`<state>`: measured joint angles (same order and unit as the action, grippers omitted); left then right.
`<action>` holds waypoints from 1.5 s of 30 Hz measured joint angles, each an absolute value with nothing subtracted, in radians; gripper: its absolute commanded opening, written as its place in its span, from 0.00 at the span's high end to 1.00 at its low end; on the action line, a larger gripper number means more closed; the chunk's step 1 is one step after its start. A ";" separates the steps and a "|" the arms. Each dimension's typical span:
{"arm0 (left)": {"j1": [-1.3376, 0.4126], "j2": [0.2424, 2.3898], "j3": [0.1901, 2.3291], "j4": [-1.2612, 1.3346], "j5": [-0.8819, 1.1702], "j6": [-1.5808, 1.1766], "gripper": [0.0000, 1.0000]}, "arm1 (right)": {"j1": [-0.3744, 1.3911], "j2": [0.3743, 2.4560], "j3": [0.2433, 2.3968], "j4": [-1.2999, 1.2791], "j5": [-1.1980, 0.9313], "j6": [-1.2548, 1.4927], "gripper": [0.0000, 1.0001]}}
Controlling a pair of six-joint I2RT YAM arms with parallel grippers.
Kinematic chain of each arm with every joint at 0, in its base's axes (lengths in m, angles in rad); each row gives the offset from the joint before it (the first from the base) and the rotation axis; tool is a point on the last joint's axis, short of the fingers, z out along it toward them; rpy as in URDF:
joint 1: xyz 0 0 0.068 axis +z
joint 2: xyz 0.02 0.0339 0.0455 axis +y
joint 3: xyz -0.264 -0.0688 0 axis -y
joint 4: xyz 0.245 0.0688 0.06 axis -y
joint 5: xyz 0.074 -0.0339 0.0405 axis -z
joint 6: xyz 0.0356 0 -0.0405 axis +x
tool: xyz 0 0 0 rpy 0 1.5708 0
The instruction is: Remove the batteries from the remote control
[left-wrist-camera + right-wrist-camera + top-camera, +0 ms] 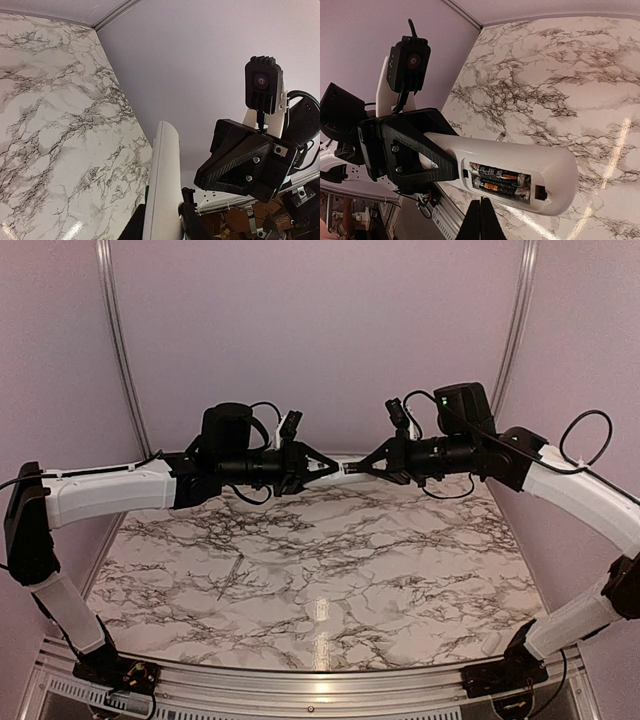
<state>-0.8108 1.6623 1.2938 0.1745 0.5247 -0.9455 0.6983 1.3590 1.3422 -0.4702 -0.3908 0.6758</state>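
Batteries (pixel 500 181) lie uncovered in remote control (pixel 550 165) gripped by left tool (pixel 330 467).

Top cam: fixed high behind the arm bases, looks down & fwd to the far wall; far off, takes in the whole table (pixel 330 580) w/ both arms. Left wrist cam (pixel 410 62): very close, looks right along the remote (pixel 162 190) at the right gripper (pixel 200 181). Right wrist cam (pixel 263 82): close too, faces left at the left gripper (pixel 452 170). All 3 share remote & table.
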 measured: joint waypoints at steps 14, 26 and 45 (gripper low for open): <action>-0.811 1.662 1.227 0.149 0.514 -0.924 1.00 | 0.698 1.359 1.342 -0.518 -0.341 0.628 0.89; -0.811 1.662 1.135 0.081 0.530 -0.884 1.00 | 0.662 1.309 1.318 -0.563 -0.322 0.594 0.75; -0.811 1.723 0.931 0.136 0.564 -0.901 1.00 | 0.641 1.279 1.239 -0.609 -0.306 0.571 0.33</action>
